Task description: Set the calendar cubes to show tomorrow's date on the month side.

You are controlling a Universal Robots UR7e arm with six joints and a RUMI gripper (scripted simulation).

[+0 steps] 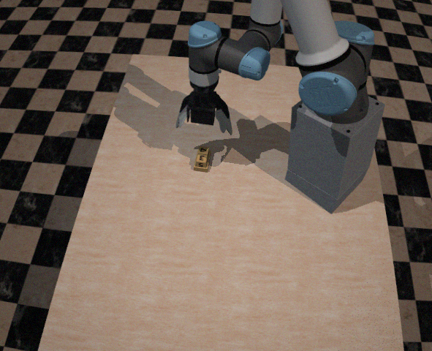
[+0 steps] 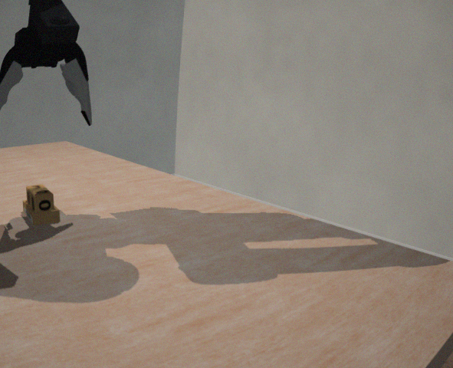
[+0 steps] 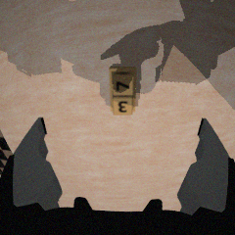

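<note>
The small wooden calendar (image 1: pixel 202 159) stands on the table: a tray with two yellow digit cubes side by side. In the wrist view the cubes' top faces read as a 7 (image 3: pixel 122 80) and a 3 (image 3: pixel 122 106). In the exterior view the calendar (image 2: pixel 40 205) shows an end face with a 0. My gripper (image 1: pixel 203 124) hangs well above the calendar, fingers spread wide and empty. It shows high at the left in the exterior view (image 2: pixel 40 120), and both fingers frame the bottom of the wrist view (image 3: pixel 119 171). The side with the month's name is too small to read.
The arm's grey pedestal (image 1: pixel 331 154) stands on the table to the right of the calendar. The arm's shadow lies across the table around the calendar. A checkered floor surrounds the table; a grey wall (image 2: pixel 317 119) runs behind it.
</note>
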